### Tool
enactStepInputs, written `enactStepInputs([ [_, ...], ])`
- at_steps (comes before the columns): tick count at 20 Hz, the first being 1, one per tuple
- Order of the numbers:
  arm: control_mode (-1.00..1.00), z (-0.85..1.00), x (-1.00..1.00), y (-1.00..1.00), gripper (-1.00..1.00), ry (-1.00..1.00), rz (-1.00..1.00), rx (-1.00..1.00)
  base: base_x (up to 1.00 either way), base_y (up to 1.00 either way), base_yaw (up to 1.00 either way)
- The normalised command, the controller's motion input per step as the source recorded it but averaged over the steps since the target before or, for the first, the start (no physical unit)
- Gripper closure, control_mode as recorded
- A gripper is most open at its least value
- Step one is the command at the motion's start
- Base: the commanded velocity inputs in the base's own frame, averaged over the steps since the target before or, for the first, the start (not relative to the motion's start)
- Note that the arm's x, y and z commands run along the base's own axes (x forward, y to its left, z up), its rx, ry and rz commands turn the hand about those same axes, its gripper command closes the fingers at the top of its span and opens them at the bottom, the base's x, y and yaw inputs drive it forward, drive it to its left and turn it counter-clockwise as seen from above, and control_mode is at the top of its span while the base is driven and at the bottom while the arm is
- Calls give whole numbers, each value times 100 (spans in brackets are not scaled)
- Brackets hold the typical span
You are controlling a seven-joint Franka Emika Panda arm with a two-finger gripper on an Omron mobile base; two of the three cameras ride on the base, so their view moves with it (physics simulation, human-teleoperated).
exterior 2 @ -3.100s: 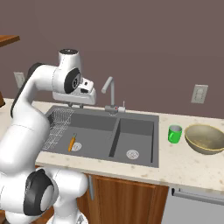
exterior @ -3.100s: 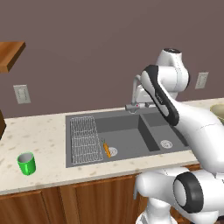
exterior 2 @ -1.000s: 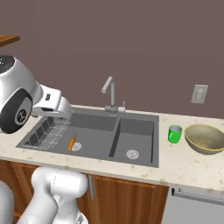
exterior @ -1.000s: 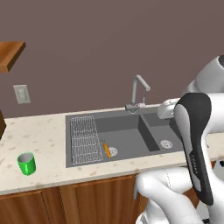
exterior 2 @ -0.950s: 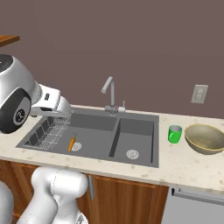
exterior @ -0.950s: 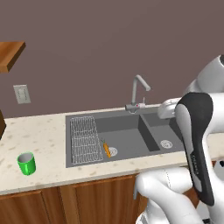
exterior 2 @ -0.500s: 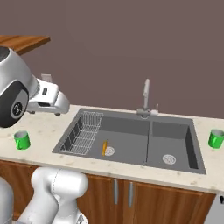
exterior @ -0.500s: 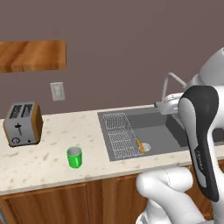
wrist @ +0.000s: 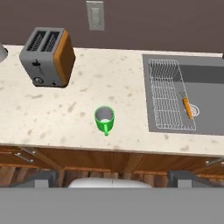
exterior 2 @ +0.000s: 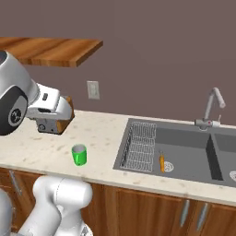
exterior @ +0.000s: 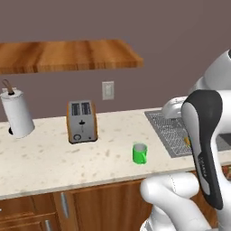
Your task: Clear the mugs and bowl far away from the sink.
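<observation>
A pale speckled counter (exterior: 54, 162) runs across the kitchen, with wooden cabinet fronts below it and a dull brown-purple wall behind.

Nearest to the front edge stands one green mug (exterior: 140, 153) (exterior 2: 79, 155) (wrist: 104, 119). It is upright and alone on the bare counter, well apart from the sink (exterior 2: 184, 152) to its right. The hand view looks down on it and shows the pale grey inside and a small handle that points toward the counter edge; the base views show the inside and handle too.

In the left basin of the sink lies a wire rack (exterior 2: 140, 147) (wrist: 168, 96). Just beside it, near the round drain, a small orange thing (exterior 2: 162, 162) (wrist: 187, 107) lies on the basin floor. The right base view also shows the slim silver faucet (exterior 2: 212, 108) at the far rim and the start of the second basin.

Farther back, to the left of the mug, a grey toaster (exterior: 81, 121) (wrist: 49, 57) with orange sides stands near the wall. The left base view shows a white paper towel roll (exterior: 17, 113) at the far left. A wall outlet (exterior: 108, 90) (exterior 2: 93, 89) is behind the counter, and a wooden shelf (exterior: 67, 54) (exterior 2: 46, 50) hangs above.

The gripper looks down from above the mug; I cannot tell how wide its fingers stand.
</observation>
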Motion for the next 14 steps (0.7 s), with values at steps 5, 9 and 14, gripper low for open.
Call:
enactStepInputs([
  [5,100,0,0,0,-100,0,0,0,6,63,2],
  [9,100,0,0,0,-100,0,0,0,13,39,-1],
  [14,100,0,0,0,-100,0,0,0,1,20,-10],
])
